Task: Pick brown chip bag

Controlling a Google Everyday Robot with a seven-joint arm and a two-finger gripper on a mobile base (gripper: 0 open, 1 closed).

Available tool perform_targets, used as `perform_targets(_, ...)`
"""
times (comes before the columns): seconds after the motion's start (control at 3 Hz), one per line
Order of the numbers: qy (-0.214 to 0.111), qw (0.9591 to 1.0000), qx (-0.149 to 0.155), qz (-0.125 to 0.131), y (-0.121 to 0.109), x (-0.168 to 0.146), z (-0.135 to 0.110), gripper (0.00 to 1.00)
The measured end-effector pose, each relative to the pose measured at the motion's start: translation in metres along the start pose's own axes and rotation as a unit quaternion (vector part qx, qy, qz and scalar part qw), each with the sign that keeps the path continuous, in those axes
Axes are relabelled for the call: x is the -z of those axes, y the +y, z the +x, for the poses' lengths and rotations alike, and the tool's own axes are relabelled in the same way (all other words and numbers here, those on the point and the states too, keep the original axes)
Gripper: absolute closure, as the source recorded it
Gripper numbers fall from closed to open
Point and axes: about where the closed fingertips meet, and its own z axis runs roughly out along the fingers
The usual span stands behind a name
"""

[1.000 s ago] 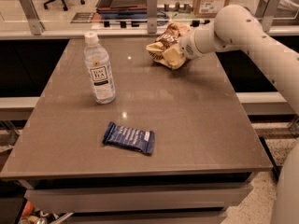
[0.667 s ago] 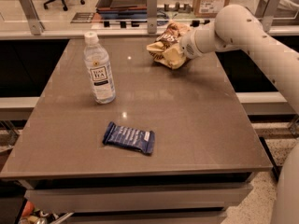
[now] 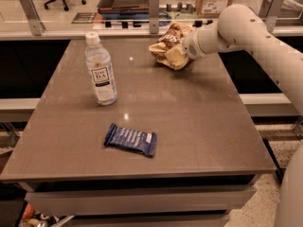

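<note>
The gripper (image 3: 188,50) was positioned at the far right of the table (image 3: 199,126), its working end pressed into the right side of the brown chip bag (image 3: 166,51). The bag covered the gripper tip, so its open or closed state could not be determined. The white arm (image 3: 251,30) entered from the right edge of the scene.

The brown chip bag was crumpled and crinkly, dark brown at its far upper part with white lettering and tan to cream across the near lower part. It sat at the far edge of the table, right of centre, apparently on the surface.

A clear bottle (image 3: 100,70) with a white cap stood upright to the left, well apart from the bag. A flat blue wrapped bar (image 3: 131,139) lay near the front, left of centre.

Compared with the earlier frames, the gripper, bag, bottle and bar occupied the same positions; no displacement was visible.
</note>
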Motion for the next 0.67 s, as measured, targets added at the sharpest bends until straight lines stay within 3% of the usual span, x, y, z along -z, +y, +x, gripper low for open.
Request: perform_targets(0.67, 0.0, 1.0, 0.0, 0.0, -0.0001, 0.0002, -0.0004, 1.0)
